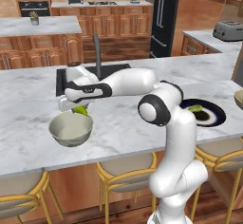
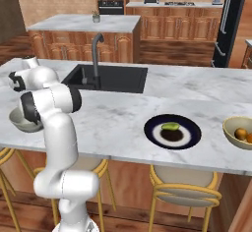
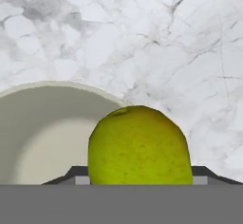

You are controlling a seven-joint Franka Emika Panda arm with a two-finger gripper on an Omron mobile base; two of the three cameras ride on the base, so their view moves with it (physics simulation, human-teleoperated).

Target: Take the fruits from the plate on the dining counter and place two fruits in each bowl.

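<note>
The end effector (image 1: 78,108) hangs just above the rim of the left-hand bowl (image 1: 71,129), its fingers closed on the green pear (image 1: 81,110), which fills the gap between them. In the hand view the pear (image 3: 138,146) sits pinched between the two dark finger tips, with the cream inside of the bowl (image 3: 42,133) directly beneath and to one side of it and the veined marble surface (image 3: 156,42) beyond the bowl's rim. The pear is off the surface, over the edge of the bowl rather than resting in it. From the right base view that same bowl (image 2: 22,122) peeks out from behind the arm's elbow, on the surface (image 2: 113,118) near its front edge. Well away from the end effector, across the arm's body and along the surface, lies the dark plate (image 2: 193,133) with its paler centre, and on it the yellow-green oblong fruit (image 2: 171,126); the left base view shows this plate (image 1: 216,114) partly hidden by the arm, the oblong fruit (image 1: 194,108) towards its far side. Farther still from the end effector, past the plate, stands the second bowl (image 2: 231,132), holding the two orange fruits (image 2: 241,134) touching one another. Behind the end effector the black sink (image 2: 110,78) and its tap (image 2: 96,54) are set into the surface.
</note>
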